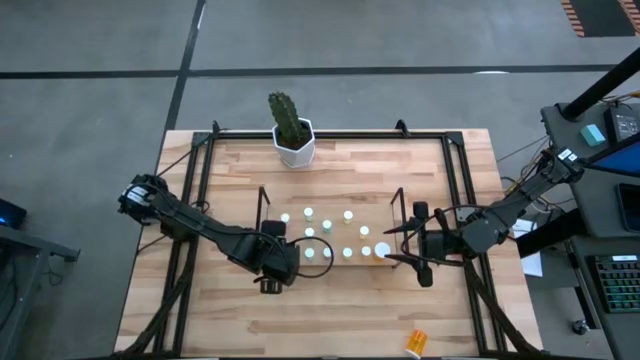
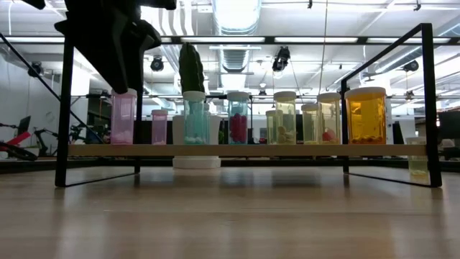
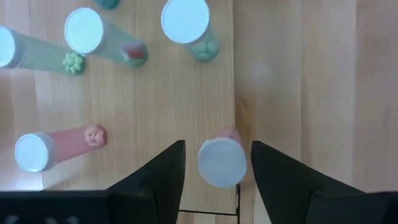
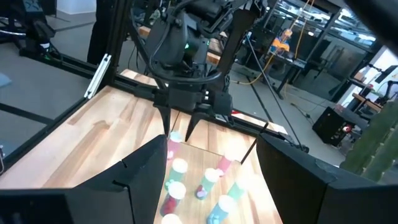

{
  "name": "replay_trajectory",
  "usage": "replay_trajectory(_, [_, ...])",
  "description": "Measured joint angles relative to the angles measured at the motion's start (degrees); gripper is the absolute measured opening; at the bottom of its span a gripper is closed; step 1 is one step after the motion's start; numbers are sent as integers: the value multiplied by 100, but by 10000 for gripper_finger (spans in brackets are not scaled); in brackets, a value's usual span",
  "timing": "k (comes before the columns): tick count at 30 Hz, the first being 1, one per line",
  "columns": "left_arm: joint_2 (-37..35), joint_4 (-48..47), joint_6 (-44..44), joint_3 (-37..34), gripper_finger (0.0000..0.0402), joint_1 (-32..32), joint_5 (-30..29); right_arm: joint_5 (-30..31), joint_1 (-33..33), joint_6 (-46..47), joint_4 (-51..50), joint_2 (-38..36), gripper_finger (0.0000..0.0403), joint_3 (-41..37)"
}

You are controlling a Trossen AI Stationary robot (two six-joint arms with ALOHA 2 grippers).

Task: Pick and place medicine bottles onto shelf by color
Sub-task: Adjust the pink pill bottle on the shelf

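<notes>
Workshop floor around a light wood table [image 1: 330, 310] edged by a black frame; cactus pot [image 1: 293, 143] at the far edge, well apart from the action; small orange item [image 1: 416, 343] near the front edge, identity unclear.

Shelf [image 2: 244, 150] mid-table, already loaded: roughly ten medicine bottles [image 1: 328, 232] standing on it, pinkish ones at one end, bluish and greenish in the middle, a big orange one [image 2: 366, 115] at the other; looks largely sorted, so judged late in the task.

Left gripper [image 3: 214, 168] at the shelf's left end, jaws parted around a pink bottle [image 3: 222, 162], not visibly touching the cap; whether closing on it, placing or just let go, cannot tell.

Right gripper [image 4: 211, 162] hangs just off the shelf's right end, half open, empty.

One pale bottle [image 2: 418, 158] on the table beside the shelf's right end; probably left to place.
</notes>
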Motion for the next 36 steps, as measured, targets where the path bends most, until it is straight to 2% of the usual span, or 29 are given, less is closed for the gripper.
replay_trajectory(9, [-2, 3, 0, 0, 114, 22, 178, 6, 0, 11, -35, -28, 237, -2])
replay_trajectory(23, [-7, 7, 41, -26, 107, 295, -161, 2, 0, 47, -35, -30, 237, -7])
replay_trajectory(29, [-20, 20, -48, -26, 106, 568, 404, 2, 0, 55, -35, -30, 237, -7])
replay_trajectory(36, [-33, -44, -155, -15, 106, 621, 654, 0, 0, 50, -37, -30, 237, -7])
